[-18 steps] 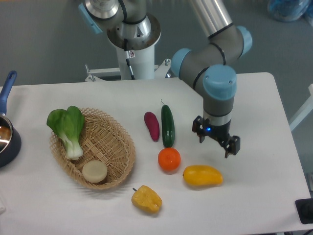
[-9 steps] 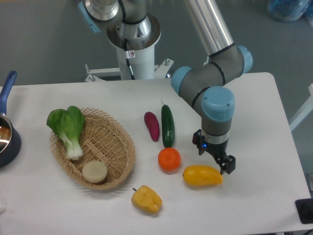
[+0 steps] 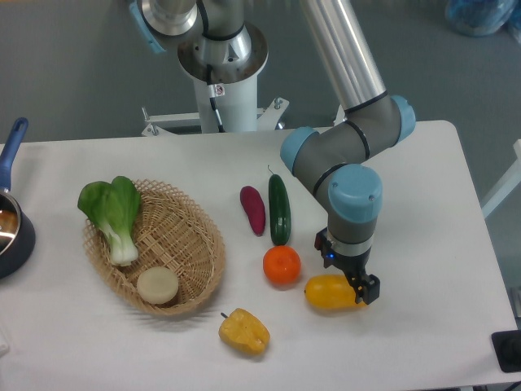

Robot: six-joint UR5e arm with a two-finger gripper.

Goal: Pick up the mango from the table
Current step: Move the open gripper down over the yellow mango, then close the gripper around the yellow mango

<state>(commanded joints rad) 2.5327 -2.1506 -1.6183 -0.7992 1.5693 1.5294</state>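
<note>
The mango [image 3: 329, 293] is a glossy yellow-orange oblong fruit lying on the white table [image 3: 423, 212], right of the orange. My gripper [image 3: 348, 277] hangs straight over the mango's right half, fingers pointing down. The jaws stand open, one finger behind the fruit and the other finger [image 3: 369, 290] at its right front end. The fingers do not visibly press on the mango. The gripper hides part of the mango's top.
A round orange [image 3: 282, 265] sits just left of the mango. A yellow bell pepper [image 3: 243, 330] lies in front. A cucumber [image 3: 279, 208] and a purple vegetable [image 3: 253, 209] lie behind. A wicker basket [image 3: 195, 244] holds bok choy [image 3: 115, 213]. A pot [image 3: 10, 228] stands at the left edge.
My gripper has moved down and to the left, from behind and right of the mango to right over it. The mango has not moved.
</note>
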